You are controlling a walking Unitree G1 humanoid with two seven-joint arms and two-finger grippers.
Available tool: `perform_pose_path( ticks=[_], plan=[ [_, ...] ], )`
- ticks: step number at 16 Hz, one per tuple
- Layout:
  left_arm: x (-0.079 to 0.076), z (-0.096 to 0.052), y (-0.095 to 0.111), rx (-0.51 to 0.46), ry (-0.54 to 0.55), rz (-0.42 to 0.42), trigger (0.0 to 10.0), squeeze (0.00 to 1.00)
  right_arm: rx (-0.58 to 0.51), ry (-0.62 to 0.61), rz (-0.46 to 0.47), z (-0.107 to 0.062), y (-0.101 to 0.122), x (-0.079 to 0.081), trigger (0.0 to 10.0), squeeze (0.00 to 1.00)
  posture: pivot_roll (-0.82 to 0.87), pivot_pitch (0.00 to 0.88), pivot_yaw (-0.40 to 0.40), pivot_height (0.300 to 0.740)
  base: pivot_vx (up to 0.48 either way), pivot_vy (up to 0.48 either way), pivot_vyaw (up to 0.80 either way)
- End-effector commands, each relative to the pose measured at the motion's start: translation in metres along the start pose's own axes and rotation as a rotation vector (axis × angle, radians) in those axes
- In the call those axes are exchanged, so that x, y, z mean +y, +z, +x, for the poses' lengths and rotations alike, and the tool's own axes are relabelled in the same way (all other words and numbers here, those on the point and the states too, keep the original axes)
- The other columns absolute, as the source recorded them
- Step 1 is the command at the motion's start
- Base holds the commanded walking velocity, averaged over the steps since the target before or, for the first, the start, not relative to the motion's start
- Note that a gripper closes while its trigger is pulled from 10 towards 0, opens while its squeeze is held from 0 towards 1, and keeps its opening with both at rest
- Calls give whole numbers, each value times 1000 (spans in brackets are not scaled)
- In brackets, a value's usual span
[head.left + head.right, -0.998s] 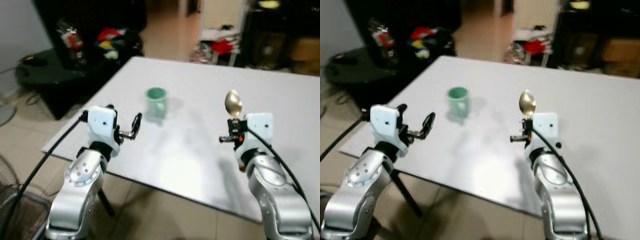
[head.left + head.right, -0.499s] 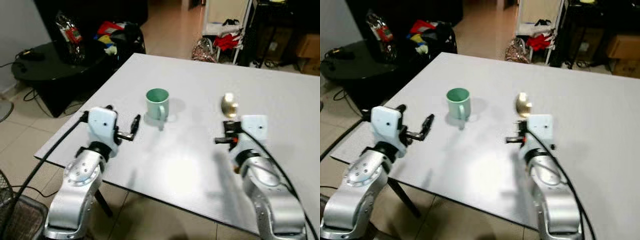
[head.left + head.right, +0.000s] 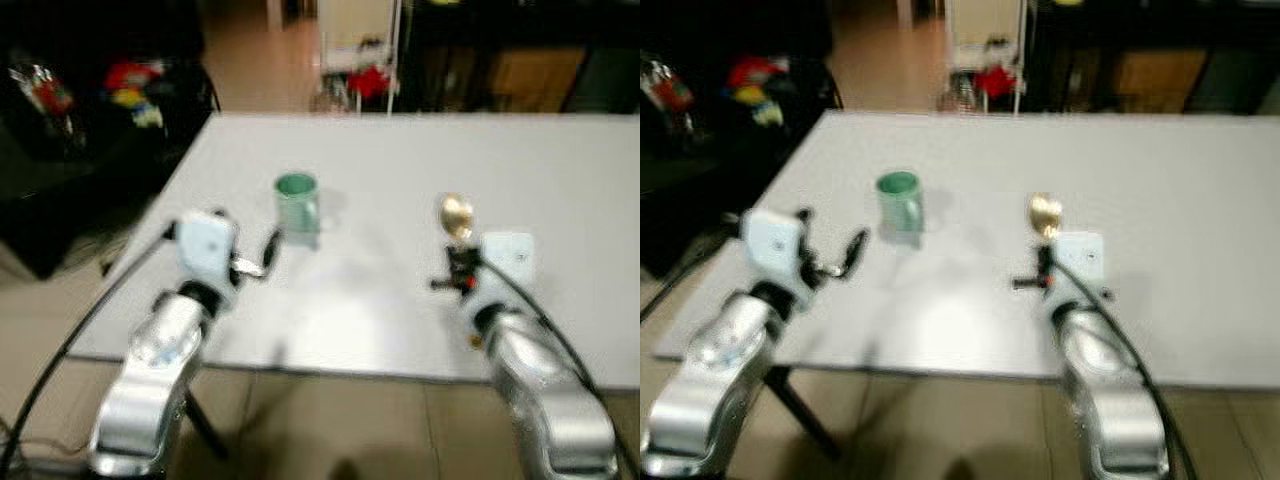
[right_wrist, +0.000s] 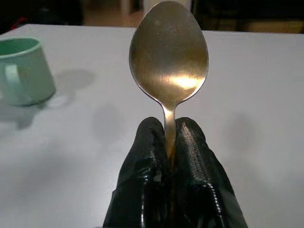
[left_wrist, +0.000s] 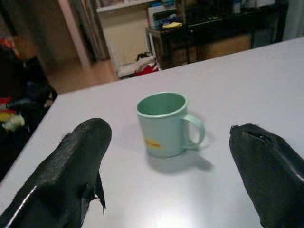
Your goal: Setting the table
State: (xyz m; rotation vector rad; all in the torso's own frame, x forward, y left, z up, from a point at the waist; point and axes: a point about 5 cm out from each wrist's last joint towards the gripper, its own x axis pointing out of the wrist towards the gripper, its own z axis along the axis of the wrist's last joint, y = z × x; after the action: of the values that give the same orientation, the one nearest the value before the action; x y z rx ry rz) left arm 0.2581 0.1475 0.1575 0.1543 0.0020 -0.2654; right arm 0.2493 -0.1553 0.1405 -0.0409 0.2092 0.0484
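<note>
A pale green mug [image 3: 297, 202] stands upright on the white table [image 3: 380, 150], handle to the right; it is also the mug [image 5: 164, 123] in the left wrist view. My left gripper [image 3: 268, 250] is open just short of the mug, its black fingers [image 5: 71, 175] spread wide with nothing between them. My right gripper [image 3: 459, 262] hovers over the table's near right part, shut on the handle of a golden spoon [image 3: 456, 215]. The spoon [image 4: 168, 57] stands bowl up above the closed fingertips [image 4: 190, 142].
Beyond the table's far edge stand dark shelves and a white rack with red items [image 3: 365, 75]. A dark pile of coloured clutter [image 3: 120, 90] lies at the left. Tiled floor [image 3: 330, 420] runs under the table's near edge. The eye views are blurred.
The whole picture has shifted and blurred, so the camera moved. Both grippers have moved a little relative to the mug; the spoon stays gripped.
</note>
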Motion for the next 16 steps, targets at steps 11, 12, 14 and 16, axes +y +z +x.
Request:
perform_pose_path(
  ticks=[11, 12, 14, 16],
  plan=[
    [-9, -26, -7, 102, -258, 16, 10000, 0, 181, 59, -29, 44, -14, 12, 10000, 0, 32, 0, 56, 740, 0, -87, 0],
    [-14, -33, -9, 130, -331, 25, 10000, 0, 204, 63, -19, 53, -15, 15, 10000, 0, 32, 0, 56, 740, 0, 0, 0],
    [-16, -39, -12, 164, -379, 24, 10000, 0, 233, 61, -14, 67, -18, 19, 10000, 0, 46, 0, 50, 740, 0, 0, 0],
    [-15, -42, -14, 178, -391, 35, 10000, 0, 286, 43, -1, 79, -24, 27, 10000, 0, 63, 0, 46, 740, 0, 0, 0]
  ],
)
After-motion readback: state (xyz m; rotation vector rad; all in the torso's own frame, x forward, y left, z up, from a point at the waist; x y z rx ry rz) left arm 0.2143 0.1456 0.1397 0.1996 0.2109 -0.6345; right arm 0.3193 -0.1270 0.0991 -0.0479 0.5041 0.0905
